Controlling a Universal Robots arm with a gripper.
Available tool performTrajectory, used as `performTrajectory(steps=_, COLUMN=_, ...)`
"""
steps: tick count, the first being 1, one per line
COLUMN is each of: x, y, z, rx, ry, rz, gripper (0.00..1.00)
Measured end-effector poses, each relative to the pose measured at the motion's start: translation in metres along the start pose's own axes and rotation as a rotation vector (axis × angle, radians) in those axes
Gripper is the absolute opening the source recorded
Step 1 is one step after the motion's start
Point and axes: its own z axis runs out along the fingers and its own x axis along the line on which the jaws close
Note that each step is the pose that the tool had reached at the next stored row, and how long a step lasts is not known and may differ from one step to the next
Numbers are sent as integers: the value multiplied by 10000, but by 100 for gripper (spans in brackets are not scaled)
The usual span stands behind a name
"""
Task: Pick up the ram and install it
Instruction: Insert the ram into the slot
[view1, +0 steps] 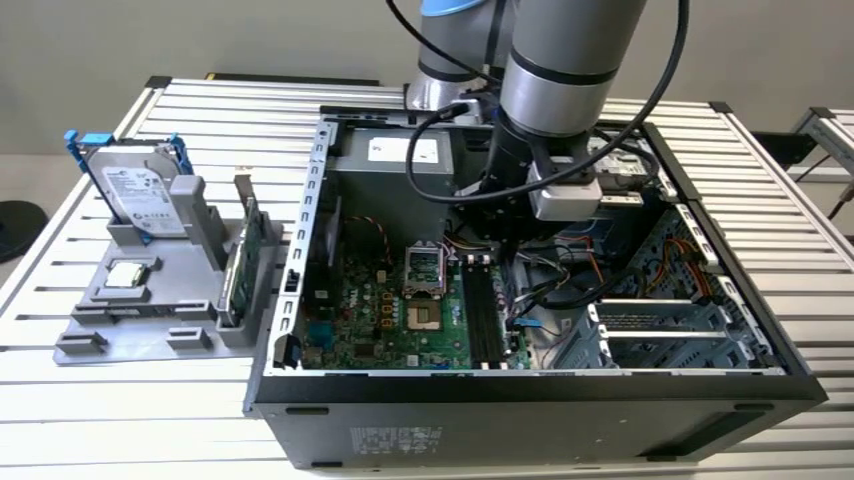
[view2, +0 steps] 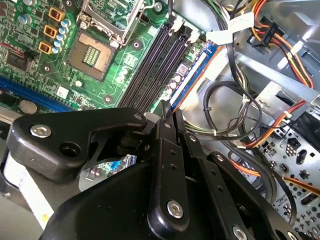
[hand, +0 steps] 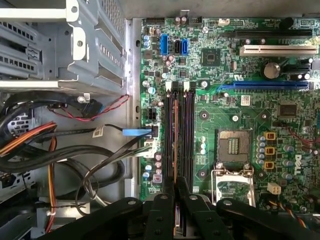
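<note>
On the exterior view's left, on the table (view1: 80, 420), you had the grey holder (view1: 120, 335) with the silver hard drive (view1: 140, 195) standing in it and the green card (view1: 238, 270) upright just beside. Neither of them was touched.

More to the right stood the open computer case (view1: 534, 400), with the motherboard (view1: 387, 320) lying flat inside. The gripper (view1: 497, 235) was down inside the case, above the far end of the long black memory slots (view1: 483, 315).

In the first wrist view, the fingers (hand: 165, 200) were almost together and pinched a thin strip, seen edge-on. I judge this strip was the ram (hand: 175, 145). It ran along the memory slots (hand: 187, 135), over the one nearer to the loose cables (hand: 75, 155) and away from the processor socket (hand: 232, 147). I could not tell whether its lower edge was already touching the slot or was just above it. In the second wrist view, the gripper (view2: 167, 112) pointed to the same rows of slots.

So the pick-up part looked finished, and the step in hand was the installing. The ram was not visibly seated.

To my judgement, your next move called for keeping the ram parallel to the slot and exactly over it, upright and not tilted. The push had to be straight down and even at both ends. If the end latches were not open, or the notch did not match, the ram could jam or bend.
</note>
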Motion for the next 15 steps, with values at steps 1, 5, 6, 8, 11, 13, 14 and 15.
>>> performTrajectory(steps=1, x=6, y=0, z=6, rx=-34, ry=-12, rz=-3, gripper=0)
performTrajectory(steps=5, x=7, y=0, z=51, rx=-112, ry=-28, rz=-4, gripper=0)
performTrajectory(steps=6, x=8, y=-1, z=64, rx=-118, ry=-36, rz=-5, gripper=0)
performTrajectory(steps=8, x=8, y=-1, z=91, rx=-120, ry=-70, rz=-6, gripper=0)
performTrajectory(steps=11, x=7, y=-1, z=96, rx=-128, ry=-81, rz=-6, gripper=0)
performTrajectory(steps=13, x=7, y=-1, z=100, rx=-129, ry=-86, rz=-6, gripper=0)
performTrajectory(steps=14, x=7, y=-1, z=106, rx=-136, ry=-94, rz=-6, gripper=0)
performTrajectory(steps=15, x=7, y=-1, z=113, rx=-143, ry=-104, rz=-7, gripper=0)
